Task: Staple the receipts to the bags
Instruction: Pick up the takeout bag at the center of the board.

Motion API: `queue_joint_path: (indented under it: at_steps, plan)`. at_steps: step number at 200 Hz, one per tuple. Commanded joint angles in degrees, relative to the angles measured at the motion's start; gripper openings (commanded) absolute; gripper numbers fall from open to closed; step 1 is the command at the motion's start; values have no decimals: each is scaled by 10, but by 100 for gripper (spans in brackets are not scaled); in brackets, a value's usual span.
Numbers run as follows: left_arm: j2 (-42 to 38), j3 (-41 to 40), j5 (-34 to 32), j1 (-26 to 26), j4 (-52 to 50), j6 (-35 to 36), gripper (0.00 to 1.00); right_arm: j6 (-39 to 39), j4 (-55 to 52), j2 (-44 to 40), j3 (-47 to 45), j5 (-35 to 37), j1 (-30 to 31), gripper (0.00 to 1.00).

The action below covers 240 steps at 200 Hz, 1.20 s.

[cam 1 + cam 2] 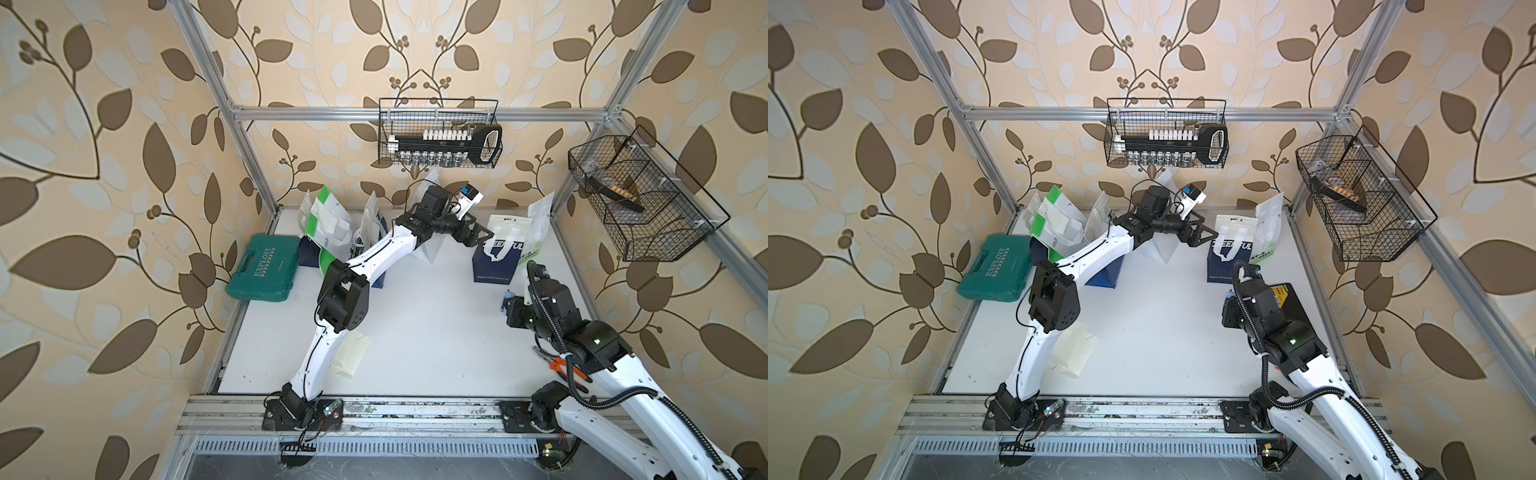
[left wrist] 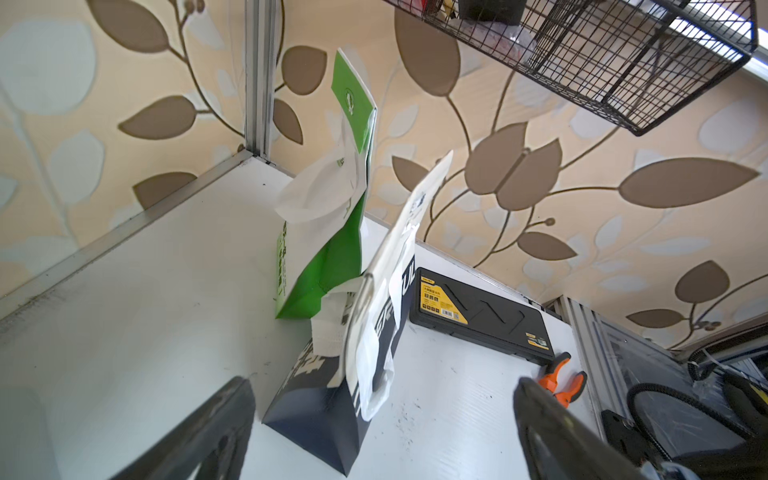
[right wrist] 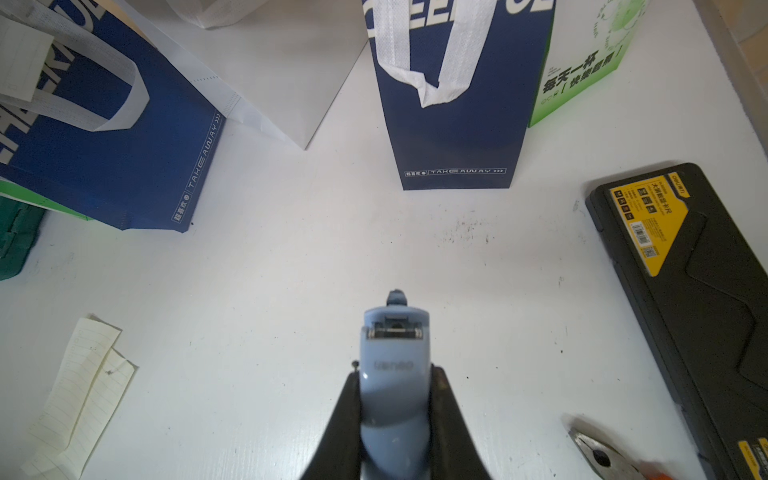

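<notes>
**White tabletop (image 1: 415,332): stapler gripped, bags standing at the back**

Leaf-patterned wallpaper (image 1: 124,166) closes in the white surface that both my arms work over. My right fingers (image 3: 347,415) are clamped on the sides of the light-blue stapler (image 3: 394,365). Its nose points across bare tabletop toward the navy bag (image 3: 457,137) with white lettering and white handles. My left fingers (image 1: 478,237) are spread wide with nothing between them, raised off the tabletop just beside the top of that same bag. Whether they touch it I cannot tell.

The navy bag stands upright, and a green-and-white bag (image 3: 582,75) stands close behind it. Further to my left a blue bag (image 3: 124,166) leans over with a plain white bag (image 3: 291,62) beside it. More bags (image 1: 328,224) crowd the far left corner. Loose receipts (image 1: 351,355) lie flat and overlapping on the tabletop next to my left arm, apart from the bags.

A black case (image 3: 706,270) with a yellow label lies to my right, with orange-handled pliers (image 2: 561,378) near its end. A teal case (image 1: 264,266) sits at the left edge, and two wire baskets (image 1: 440,133) hang on the frame.
</notes>
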Motion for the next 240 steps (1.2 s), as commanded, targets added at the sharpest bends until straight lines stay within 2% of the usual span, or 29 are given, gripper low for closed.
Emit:
queue_joint_path:
  at_steps: [1, 31, 69, 122, 143, 152, 182, 190, 196, 213, 240]
  plan:
    - [9, 33, 9, 1, 99, -12, 98, -10, 8, 2, 14, -3, -2, 0]
    - [37, 53, 23, 1, 155, -32, 97, -16, 10, 9, 22, -7, -2, 0]
    - [97, 132, 37, 1, 140, -43, 92, -23, 7, 14, 27, -6, -2, 0]
    - [117, 129, 85, 1, 193, -84, 69, -26, 13, 18, 23, -2, -3, 0]
    - [115, 122, 101, 0, 214, -101, 50, -25, 16, 21, 19, 1, -3, 0]
    - [108, 112, 102, 0, 222, -104, 40, -25, 18, 22, 16, 3, -3, 0]
    - [74, 58, 101, 0, 260, -112, 21, -25, 23, 24, 10, 8, -3, 0]
    - [66, 49, 103, 0, 262, -113, 11, -24, 24, 24, 9, 10, -3, 0]
    - [60, 42, 102, 0, 262, -112, 0, -25, 25, 25, 9, 11, -3, 0]
    - [31, 4, 103, 0, 268, -113, 0, -24, 25, 24, 5, 13, -4, 0]
    - [-64, -130, 107, -1, 310, -115, 0, -17, 31, 11, -8, 11, -4, 0]
